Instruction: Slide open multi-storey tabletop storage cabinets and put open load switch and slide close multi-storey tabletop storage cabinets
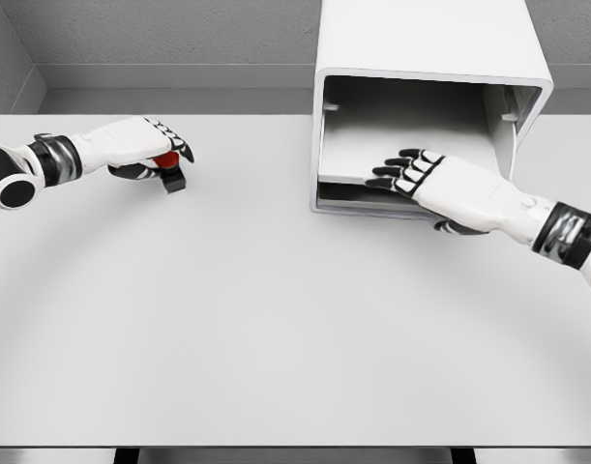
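The white storage cabinet (426,106) is standing at the back right of the pale tabletop (276,319), its top running out past the upper edge of the picture so that its full height is not showing. Its front is gaping open onto a shadowed interior, and a flat white drawer tray (363,155) is sitting low inside it, not projecting past the front lip. The far back of the cavity is lying in shade and its detail is hard to read.

The right hand (440,184) is reaching in from the right edge, palm down, with its dark-tipped fingers (397,174) lying spread and nearly straight over the front edge of the tray; they are gripping nothing that can be seen. Its thumb is sticking out past the near side of the palm.

Well apart, at the left of the tabletop, the left hand (145,145) is coming in from the left edge with its fingers curling down over the load switch (169,169). Only a red knob and a dark base corner are peeking out below the fingers; the rest of the switch is covered, so its shape is unclear, and whether it is touching the tabletop cannot be told.
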`<state>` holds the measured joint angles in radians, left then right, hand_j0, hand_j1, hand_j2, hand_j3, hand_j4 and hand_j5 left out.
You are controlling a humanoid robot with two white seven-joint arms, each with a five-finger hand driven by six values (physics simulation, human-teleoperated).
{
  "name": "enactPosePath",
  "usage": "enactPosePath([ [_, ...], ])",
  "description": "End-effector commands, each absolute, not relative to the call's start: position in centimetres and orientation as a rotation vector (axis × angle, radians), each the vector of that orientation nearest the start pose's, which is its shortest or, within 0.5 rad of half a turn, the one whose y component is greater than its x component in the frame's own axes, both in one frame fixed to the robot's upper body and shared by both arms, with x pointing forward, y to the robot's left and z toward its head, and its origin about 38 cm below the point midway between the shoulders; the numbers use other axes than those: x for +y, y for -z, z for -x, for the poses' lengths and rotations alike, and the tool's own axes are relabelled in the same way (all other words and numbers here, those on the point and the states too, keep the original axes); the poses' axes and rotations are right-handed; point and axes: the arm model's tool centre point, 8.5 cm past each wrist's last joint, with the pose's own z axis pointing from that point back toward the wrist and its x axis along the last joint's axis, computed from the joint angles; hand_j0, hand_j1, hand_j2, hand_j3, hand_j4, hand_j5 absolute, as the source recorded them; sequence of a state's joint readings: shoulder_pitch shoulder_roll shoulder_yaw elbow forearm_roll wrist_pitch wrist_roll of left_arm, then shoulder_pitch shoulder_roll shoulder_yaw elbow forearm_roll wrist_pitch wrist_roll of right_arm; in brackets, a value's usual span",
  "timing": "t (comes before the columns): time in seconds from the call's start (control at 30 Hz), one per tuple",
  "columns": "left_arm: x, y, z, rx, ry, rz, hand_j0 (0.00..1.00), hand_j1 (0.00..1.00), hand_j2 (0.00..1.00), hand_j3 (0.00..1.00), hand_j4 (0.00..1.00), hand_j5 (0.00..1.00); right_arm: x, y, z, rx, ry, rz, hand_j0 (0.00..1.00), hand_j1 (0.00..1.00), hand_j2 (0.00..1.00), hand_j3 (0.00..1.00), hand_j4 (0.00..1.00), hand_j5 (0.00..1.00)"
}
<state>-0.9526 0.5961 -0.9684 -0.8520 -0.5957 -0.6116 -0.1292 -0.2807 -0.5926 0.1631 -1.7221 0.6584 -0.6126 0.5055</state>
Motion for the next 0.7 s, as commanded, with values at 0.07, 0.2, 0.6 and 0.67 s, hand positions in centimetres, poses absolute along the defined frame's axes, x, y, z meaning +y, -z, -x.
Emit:
enactPosePath([
  [0.07,29.9,-17.2,-52.7,-1.354,2.001,-0.614,0.51,0.51,0.51,0.51,0.51,0.51,-27.9,-22.2,-38.2,2.270,2.696,-0.887,1.00,1.00,1.00,1.00,1.00,1.00],
  [0.2,29.9,-17.1,-52.7,-1.354,1.999,-0.611,0.47,0.47,0.47,0.47,0.47,0.47,-28.3,-22.1,-38.0,2.251,2.714,-0.893,1.00,1.00,1.00,1.00,1.00,1.00],
  [0.6,29.2,-18.1,-52.5,-1.403,2.000,-0.615,0.47,0.47,0.47,0.47,0.47,0.47,-30.6,-22.1,-37.1,2.236,2.749,-0.961,1.00,1.00,1.00,1.00,1.00,1.00],
  [0.67,29.0,-18.3,-52.5,-1.411,2.003,-0.616,0.47,0.47,0.47,0.47,0.47,0.47,-30.7,-21.7,-36.9,2.235,2.764,-0.952,1.00,1.00,1.00,1.00,1.00,1.00],
])
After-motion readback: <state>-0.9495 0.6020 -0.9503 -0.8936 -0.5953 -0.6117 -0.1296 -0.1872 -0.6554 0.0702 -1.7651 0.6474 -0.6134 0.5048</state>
